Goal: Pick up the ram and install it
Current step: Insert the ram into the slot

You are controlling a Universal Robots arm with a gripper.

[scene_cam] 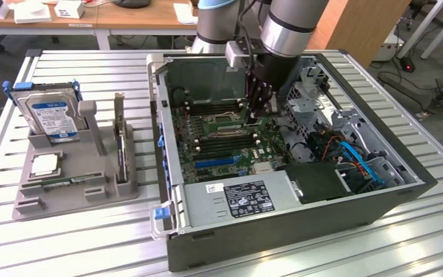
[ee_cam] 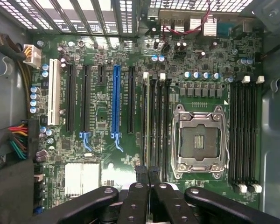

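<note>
The big open computer case (scene_cam: 177,173) sits on the table (scene_cam: 90,69). Inside it are the green board (ee_cam: 102,116), a silver power box (scene_cam: 237,199) and blue cables (scene_cam: 357,158). The gripper (scene_cam: 250,118) (ee_cam: 148,171) reaches down into the case, its jaws pressed tight together. A thin strip (ee_cam: 148,121) is held on edge in the fingertips, above the slots. It looks like the ram, but I cannot tell for sure. The gray holder (scene_cam: 75,196) beside the case holds the hard drive (scene_cam: 51,118), a tall card (scene_cam: 119,124) and a square chip (scene_cam: 44,165).
</note>
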